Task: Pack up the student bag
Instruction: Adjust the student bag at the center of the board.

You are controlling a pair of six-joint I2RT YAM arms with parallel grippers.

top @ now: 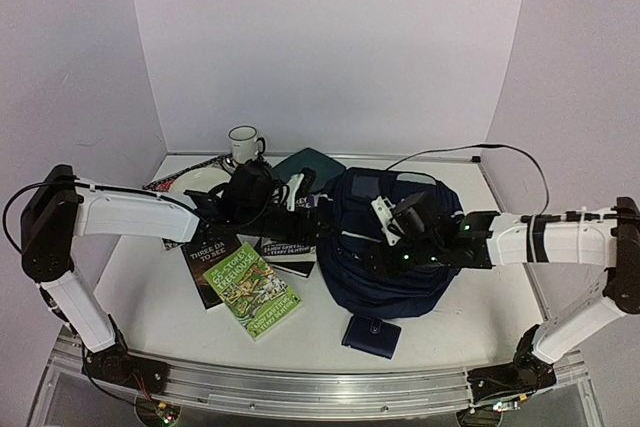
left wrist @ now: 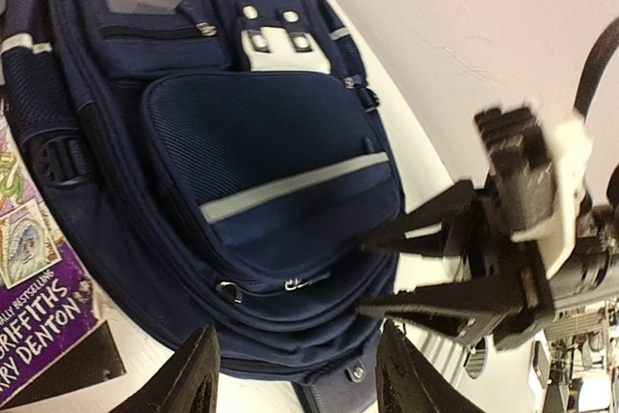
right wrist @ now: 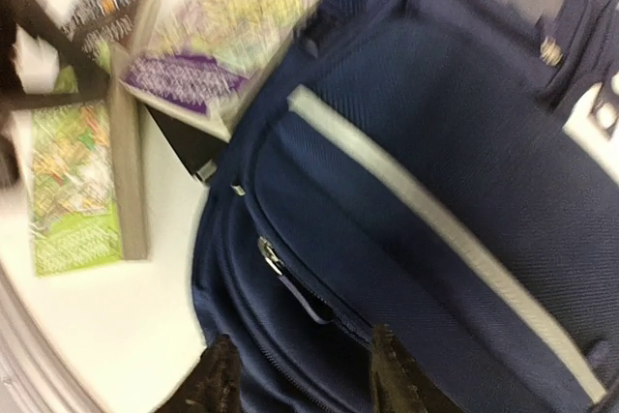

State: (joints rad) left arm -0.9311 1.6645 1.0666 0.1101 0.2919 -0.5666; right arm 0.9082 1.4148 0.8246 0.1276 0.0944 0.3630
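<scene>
The student bag [top: 395, 272] is a large navy backpack lying flat right of centre, front pocket and pale stripe [left wrist: 290, 186] facing up. My left gripper [top: 318, 215] hovers at the bag's left edge, open, with nothing between its fingers [left wrist: 198, 374]. My right gripper [top: 378, 237] hangs over the bag's front, also open and empty. In the right wrist view the right gripper [right wrist: 301, 338] sits just above a zipper pull [right wrist: 271, 258] on the front pocket seam. The left wrist view shows the right gripper [left wrist: 361, 276] with its jaws apart over the bag's lower edge.
A green book [top: 252, 290], a dark book [top: 210, 262] and a purple book [top: 290, 247] lie left of the bag. A small navy wallet [top: 371, 335] sits in front of it. A white mug [top: 244, 144], a white plate [top: 195, 182] and a teal rectangular object [top: 310, 162] stand behind.
</scene>
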